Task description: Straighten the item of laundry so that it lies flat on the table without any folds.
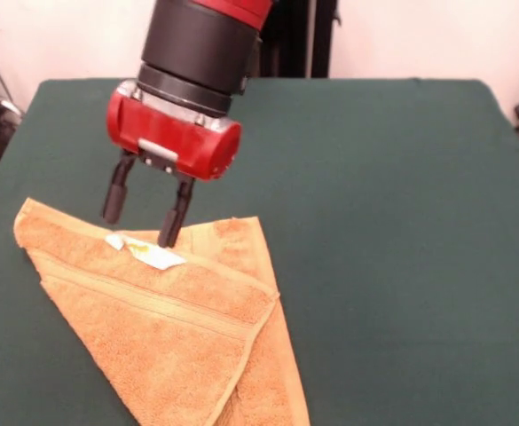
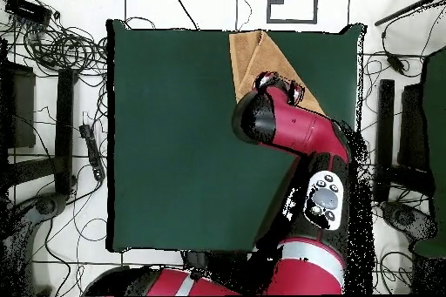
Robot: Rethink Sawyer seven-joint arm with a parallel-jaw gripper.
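Towel (image 1: 166,333): soft, light terry, folded over on itself, lying at the table (image 1: 383,204) edge nearest the front camera. Your gripper (image 1: 142,229) stands spread over the white tag (image 1: 145,251) (holding nothing). Pinch an upper-layer corner; it should peel back limply.

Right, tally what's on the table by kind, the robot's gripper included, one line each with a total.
Towel, orange-tan, folded over: 1
White tag on the towel: 1
Gripper, red and black, open above the tag: 1
Green table: 1
Total: 4
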